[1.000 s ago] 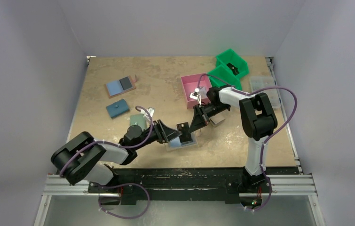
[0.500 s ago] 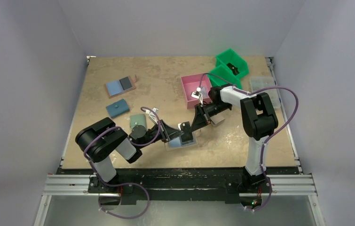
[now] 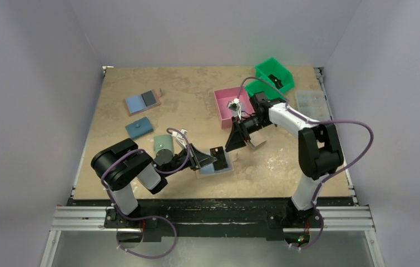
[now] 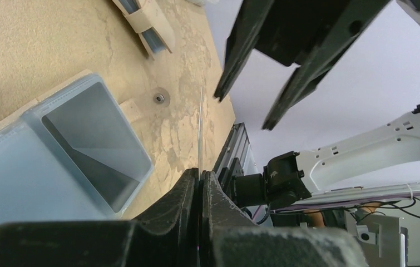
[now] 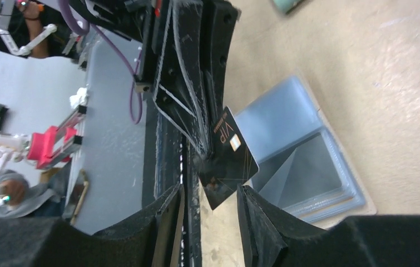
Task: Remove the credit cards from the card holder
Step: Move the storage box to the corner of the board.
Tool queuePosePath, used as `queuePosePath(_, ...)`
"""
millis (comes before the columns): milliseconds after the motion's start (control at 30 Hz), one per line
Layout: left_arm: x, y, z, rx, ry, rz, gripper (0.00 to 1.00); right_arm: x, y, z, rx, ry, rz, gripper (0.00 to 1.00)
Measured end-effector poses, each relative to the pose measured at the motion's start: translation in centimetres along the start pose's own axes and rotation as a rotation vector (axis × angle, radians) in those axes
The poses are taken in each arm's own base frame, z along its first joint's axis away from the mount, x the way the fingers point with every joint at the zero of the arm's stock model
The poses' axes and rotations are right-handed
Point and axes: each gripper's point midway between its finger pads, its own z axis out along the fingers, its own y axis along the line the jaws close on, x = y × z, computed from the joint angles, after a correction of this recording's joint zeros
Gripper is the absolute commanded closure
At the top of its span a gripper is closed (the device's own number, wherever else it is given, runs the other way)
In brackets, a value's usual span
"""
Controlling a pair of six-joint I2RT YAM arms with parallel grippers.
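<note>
Right wrist: card (image 5: 231,160) outside holder (image 5: 277,119)

We recorded the table (image 3: 196,100) top as matt, tan and mottled, like pressed board. The card holder (image 5: 307,167) had smooth, semi-translucent pale blue plastic pockets with a soft sheen. Its snap stud (image 4: 160,98) looked metallic. The credit card (image 5: 231,158) was thin, glossy black plastic. The fingers (image 4: 171,214) of the left gripper (image 4: 200,177) and those of the right gripper (image 5: 210,192) were matt black plastic, finely ridged and dusty. The rail (image 3: 207,218) along the table's near edge looked like brushed aluminium.
</note>
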Motion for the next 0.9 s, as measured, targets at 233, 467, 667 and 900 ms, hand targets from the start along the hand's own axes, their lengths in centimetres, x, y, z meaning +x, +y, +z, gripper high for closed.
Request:
queuePosePath(233,0.1,0.1,-0.1,-0.002,0.005,-0.001,1.0,-1.3,-0.6,-0.4,0.072,-0.02,-0.036,0.49)
queuePosePath(467,0.5,-0.1,-0.1,0.006,0.019,0.008,1.0,-0.3,-1.7,0.3,0.075,0.004,0.011,0.49)
queuePosePath(667,0.6,-1.0,0.5,0.037,0.029,0.018,1.0,0.2,-0.9,2.0,0.04,0.047,0.005,0.84)
queuePosePath(900,0.1,-1.1,0.4,0.032,0.008,0.053,0.63,0.2,0.2,2.3,-0.009,0.063,0.01,1.0)
